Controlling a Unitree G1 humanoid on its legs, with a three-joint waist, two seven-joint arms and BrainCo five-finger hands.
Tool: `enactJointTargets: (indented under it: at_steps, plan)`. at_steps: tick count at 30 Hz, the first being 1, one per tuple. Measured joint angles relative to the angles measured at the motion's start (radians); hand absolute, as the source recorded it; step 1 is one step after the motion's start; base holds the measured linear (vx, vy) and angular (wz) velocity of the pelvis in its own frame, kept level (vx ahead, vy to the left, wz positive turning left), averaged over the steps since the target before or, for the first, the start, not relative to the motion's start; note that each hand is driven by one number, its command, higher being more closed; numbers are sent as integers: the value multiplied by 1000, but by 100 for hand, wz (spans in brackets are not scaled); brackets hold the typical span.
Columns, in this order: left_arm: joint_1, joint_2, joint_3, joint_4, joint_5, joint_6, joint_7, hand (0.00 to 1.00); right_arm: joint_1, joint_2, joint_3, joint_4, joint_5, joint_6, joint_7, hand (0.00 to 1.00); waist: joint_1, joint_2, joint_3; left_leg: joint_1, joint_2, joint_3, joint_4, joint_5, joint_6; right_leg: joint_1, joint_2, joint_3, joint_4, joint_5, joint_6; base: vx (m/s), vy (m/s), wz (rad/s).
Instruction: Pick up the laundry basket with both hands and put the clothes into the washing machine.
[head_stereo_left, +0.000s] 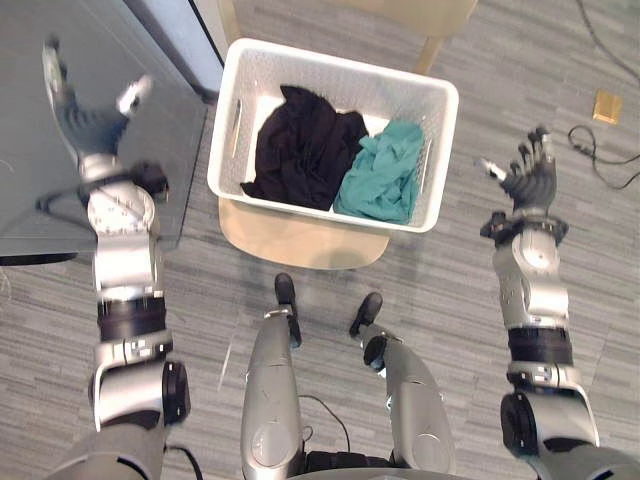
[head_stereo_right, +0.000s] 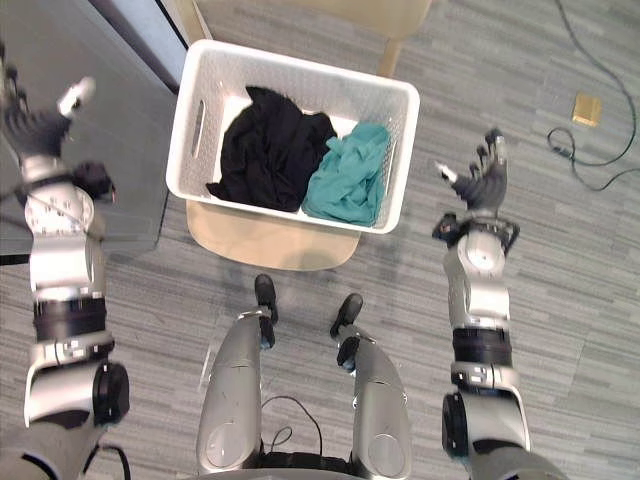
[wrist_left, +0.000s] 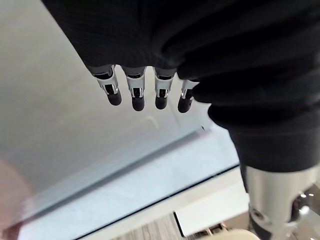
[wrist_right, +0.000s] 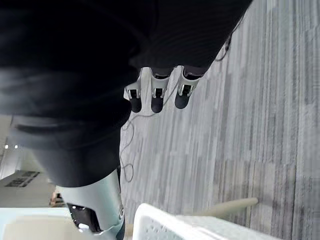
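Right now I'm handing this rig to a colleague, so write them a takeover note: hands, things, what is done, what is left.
Left hand: open, raised left of the laundry basket, not touching it.
Right hand: open, raised right of the basket, also clear of it.
The basket sits on a beige seat, with a black garment and a teal garment inside.
Done: nothing gripped yet.
Left: grasp both sides, lift, put the clothes into the washing machine.
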Motion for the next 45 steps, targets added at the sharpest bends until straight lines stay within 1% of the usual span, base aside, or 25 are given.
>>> enactJointTargets:
  at_steps: [3,6,11,12,14,15,16,18,19,21,22,23,25,27,29,30,31,32,34,35,36,38,40,43,45]
  plan:
    - [317,-168,20,-33,-26,-37,-16,0,244,84,-32,-14,-26,-22,33,0,0,-2,-1,113,-31,-30,2,-34,-21,92,-52,-26,118,-113,3,20,-129,46]
    - [520,-267,3,-20,-112,-54,-75,0,361,135,-31,88,-61,-13,72,0,3,-2,-2,154,-45,-74,-2,-24,-29,152,-63,-70,154,-158,-7,22,-168,53]
    - [681,-332,-45,107,-257,-62,-204,0,464,157,-28,237,-181,7,131,0,2,2,-87,165,-77,-146,-109,70,-51,169,-87,-166,172,-189,-29,9,-146,56]
    - [708,-332,-71,124,-261,-63,-234,0,480,165,-29,284,-238,5,152,0,5,-3,-106,190,-69,-133,-127,82,-53,190,-93,-189,148,-176,-50,13,-118,38]
    - [735,-336,-111,131,-259,-61,-281,0,524,179,-31,357,-303,3,173,0,-4,10,-120,201,-19,-80,103,-17,-36,246,-92,-216,129,-172,-57,-28,-92,27]
    - [757,-347,-123,137,-255,-62,-310,0,569,182,-33,443,-341,7,187,0,-8,18,-156,246,35,-70,262,-78,-52,274,-89,-224,125,-171,-57,-82,-13,9]
    - [763,-348,-130,149,-250,-62,-320,0,587,186,-33,476,-354,9,192,0,-12,19,-174,270,53,-70,291,-95,-65,274,-89,-224,126,-171,-55,-85,58,10]
    - [757,-374,-141,217,-239,-61,-339,0,613,205,-75,580,-371,11,200,0,-48,56,-232,388,85,-67,235,-162,-164,247,-92,-223,126,-139,-49,-89,168,3]
    - [753,-381,-143,228,-239,-61,-340,0,608,205,-83,594,-372,14,201,0,-57,64,-240,414,83,-55,175,-192,-189,229,-94,-220,127,-124,-49,-164,239,-4]
    - [715,-386,-154,264,-237,-60,-342,0,592,212,-108,622,-371,25,207,0,-69,72,-247,462,56,27,26,-251,-156,175,-122,-211,126,-81,-42,-224,231,2]
    - [684,-378,-153,292,-230,-60,-339,0,574,223,-119,639,-370,31,207,0,-69,49,-240,460,30,62,-14,-270,-126,146,-148,-196,124,-52,-36,-330,226,-8]
    - [672,-364,-154,326,-215,-59,-336,0,569,235,-117,643,-370,40,207,0,-66,29,-233,451,12,78,0,-270,-123,145,-154,-171,101,-14,-24,-353,210,-18]
    - [676,-353,-147,355,-189,-57,-331,0,572,236,-99,642,-370,43,207,0,-65,28,-250,436,4,93,7,-253,-65,148,-132,-126,36,59,6,-362,188,-24]
    - [678,-350,-133,368,-179,-59,-321,0,563,245,-72,637,-371,46,207,0,-60,12,-260,422,-7,111,6,-229,-31,115,-148,-50,220,8,43,-289,142,-1]
    - [692,-331,-131,368,-178,-63,-291,0,566,246,-37,620,-373,47,208,0,-48,-7,-272,415,-24,92,-9,-194,-20,150,-128,34,466,-79,112,-270,27,20]
    - [697,-327,-131,368,-178,-64,-287,0,566,249,-21,608,-372,47,207,0,-46,-15,-277,401,-33,81,-12,-181,-18,172,-118,65,483,-103,136,-248,-96,48]
    - [703,-328,-130,369,-180,-65,-283,0,565,252,8,577,-371,45,204,0,-41,-27,-284,370,-53,60,-13,-158,-13,218,-77,134,444,-178,182,-187,-160,49]
    - [706,-337,-129,370,-181,-65,-279,0,566,251,24,559,-369,43,200,0,-26,-36,-291,348,-65,49,-12,-139,-13,236,-50,187,369,-235,184,-247,-206,63]
    - [726,-390,-94,370,-186,-65,-268,0,530,242,91,538,-369,41,188,0,-4,-16,-311,282,-82,18,-44,-78,-16,269,4,222,185,-294,84,-219,-143,47]
    - [729,-390,-106,385,-194,-66,-269,0,517,241,109,532,-369,41,186,0,8,-7,-312,272,-88,15,-71,-53,-15,267,19,228,147,-293,40,-292,-103,46]
    - [743,-389,-100,408,-215,-66,-265,0,483,227,154,531,-360,37,185,0,18,10,-311,260,-93,-19,-150,13,-23,247,30,192,122,-269,23,-288,-96,45]
    - [759,-389,-92,408,-241,-72,-257,0,455,228,197,529,-348,23,184,0,32,17,-309,262,-107,-57,-235,73,-48,238,28,146,114,-261,15,-285,-106,82]
    - [772,-390,-92,432,-260,-75,-244,0,433,224,209,526,-324,22,180,0,27,20,-305,242,-99,-42,-291,90,-67,244,12,60,79,-229,-12,-201,-56,120]
    - [771,-389,-92,456,-274,-74,-245,0,409,214,205,518,-304,21,161,0,-1,18,-295,192,-61,117,-181,76,-42,259,-38,-80,39,-188,-29,-74,64,129]
    - [768,-389,-90,466,-288,-75,-245,0,415,209,205,490,-281,21,160,0,-1,12,-292,210,-40,125,-110,60,-22,270,-74,-131,42,-182,-21,-50,162,108]
